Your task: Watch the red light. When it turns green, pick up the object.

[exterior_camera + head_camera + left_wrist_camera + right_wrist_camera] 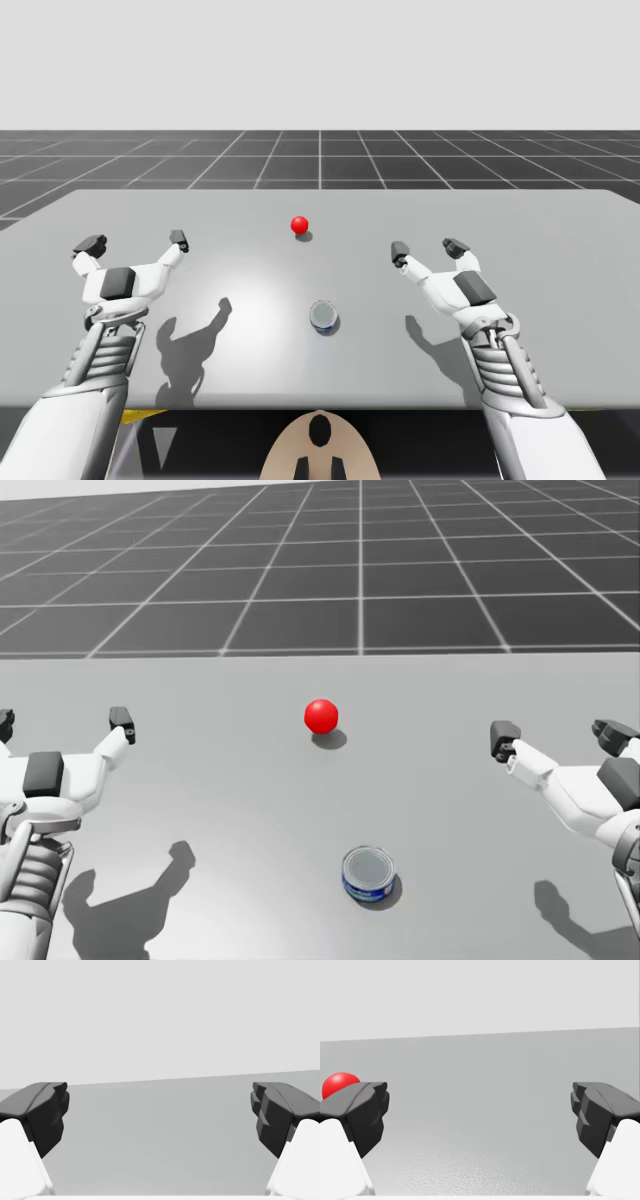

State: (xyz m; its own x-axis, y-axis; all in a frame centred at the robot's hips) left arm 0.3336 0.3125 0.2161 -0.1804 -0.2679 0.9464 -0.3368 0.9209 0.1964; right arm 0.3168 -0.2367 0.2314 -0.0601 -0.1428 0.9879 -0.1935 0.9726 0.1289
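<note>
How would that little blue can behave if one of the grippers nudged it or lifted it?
The blue can stands upright on a flat end and looks squat, wider than tall, so a nudge would probably slide it across the table rather than tip it. Its shiny top suggests metal: likely stiff, perhaps slick in a grip. Laid on its side, it would probably roll.

Head view first: my left gripper (63, 722) is clipped by the frame, its outer finger barely peeking in at the edge. My right gripper (558, 734) runs its outer finger into the opposite edge the same way, and both forearms are cut off low down. Over in the right wrist view, the red light (338, 1082) peers over one fingertip, its lower part hidden behind it. The little can (369, 873) wears a blue band with print too small to tell. The table (200, 780) runs out past both sides.
</note>
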